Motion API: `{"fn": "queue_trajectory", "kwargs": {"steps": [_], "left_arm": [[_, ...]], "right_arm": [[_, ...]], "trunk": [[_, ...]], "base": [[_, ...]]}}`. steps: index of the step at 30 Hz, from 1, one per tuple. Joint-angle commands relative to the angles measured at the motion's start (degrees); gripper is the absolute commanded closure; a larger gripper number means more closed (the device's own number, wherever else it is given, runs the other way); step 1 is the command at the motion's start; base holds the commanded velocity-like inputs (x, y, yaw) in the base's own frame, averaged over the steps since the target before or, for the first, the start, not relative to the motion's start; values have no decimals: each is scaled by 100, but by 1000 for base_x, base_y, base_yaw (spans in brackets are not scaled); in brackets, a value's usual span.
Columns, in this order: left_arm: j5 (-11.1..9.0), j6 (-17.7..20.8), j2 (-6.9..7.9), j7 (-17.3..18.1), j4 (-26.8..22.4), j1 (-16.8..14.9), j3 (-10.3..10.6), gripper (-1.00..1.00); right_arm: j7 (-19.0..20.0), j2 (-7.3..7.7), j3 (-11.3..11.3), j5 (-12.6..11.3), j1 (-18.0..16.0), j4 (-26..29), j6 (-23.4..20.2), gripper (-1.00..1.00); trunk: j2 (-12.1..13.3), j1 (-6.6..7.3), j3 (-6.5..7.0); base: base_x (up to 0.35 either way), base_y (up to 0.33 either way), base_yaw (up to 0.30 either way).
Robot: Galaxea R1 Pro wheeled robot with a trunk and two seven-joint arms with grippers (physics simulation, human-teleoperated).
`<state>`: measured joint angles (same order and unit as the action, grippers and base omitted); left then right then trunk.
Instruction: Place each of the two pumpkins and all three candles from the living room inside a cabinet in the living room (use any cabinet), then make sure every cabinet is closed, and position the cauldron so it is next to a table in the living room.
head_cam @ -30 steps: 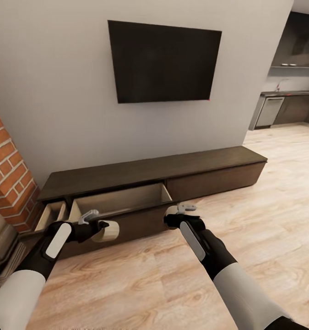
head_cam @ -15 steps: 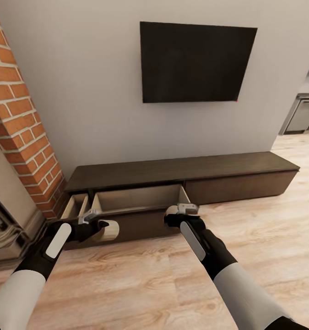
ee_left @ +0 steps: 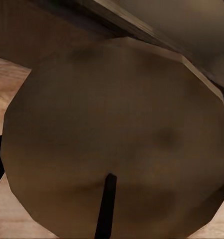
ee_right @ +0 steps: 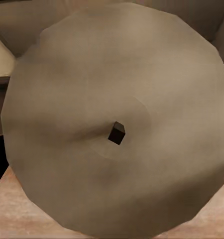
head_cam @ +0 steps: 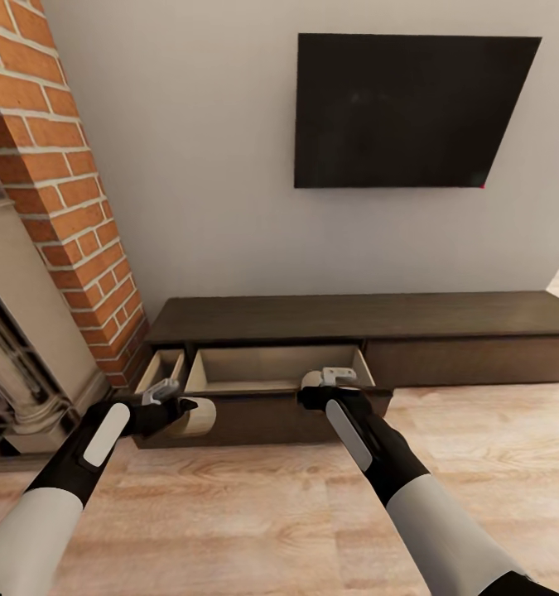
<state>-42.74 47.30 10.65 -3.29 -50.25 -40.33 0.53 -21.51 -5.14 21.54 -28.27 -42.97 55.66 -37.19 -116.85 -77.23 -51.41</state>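
The long dark-brown cabinet (head_cam: 354,314) runs along the wall under the TV, with two drawers pulled out showing pale beige insides (head_cam: 271,364). My left gripper (head_cam: 182,407) is shut on a beige candle (head_cam: 195,418), held in front of the open drawer's front panel. My right gripper (head_cam: 322,382) is shut on another candle (head_cam: 311,380) at the open wide drawer's front edge. Each wrist view is close on a candle's flat top, tan with a dark wick (ee_left: 107,204) on the left and paler with a wick dot (ee_right: 116,133) on the right. Pumpkins and cauldron are out of view.
A red brick column (head_cam: 64,190) and a pale fireplace surround (head_cam: 14,364) stand at the left. A black TV (head_cam: 407,108) hangs on the grey wall. Light wood floor (head_cam: 254,513) lies open in front of the cabinet.
The whole view has swung left: brick column and fireplace have come further in, the kitchen has left the frame. Both grippers keep their candles in the same pose.
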Motion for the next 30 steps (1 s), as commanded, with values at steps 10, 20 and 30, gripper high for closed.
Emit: {"fn": "queue_trajectory", "kwargs": {"steps": [10, 20, 30], "left_arm": [[3, -1, 5, 21, -18, -1, 9, 100], [-24, 69, 58, 5, -531, -1, -15, 100], [29, 160, 80, -159, -1458, -1, -17, 100]], "right_arm": [[17, 4, 4, 16, -1, 33, -11, 100], [24, 55, -31, -33, -1, 773, -868, 100], [-436, -31, -39, -44, -29, 904, -1555, 100]], "trunk": [[0, 0, 1], [0, 0, 1], [0, 0, 1]], "base": [[328, -4, 6], [103, 0, 0], [189, 0, 0]]}}
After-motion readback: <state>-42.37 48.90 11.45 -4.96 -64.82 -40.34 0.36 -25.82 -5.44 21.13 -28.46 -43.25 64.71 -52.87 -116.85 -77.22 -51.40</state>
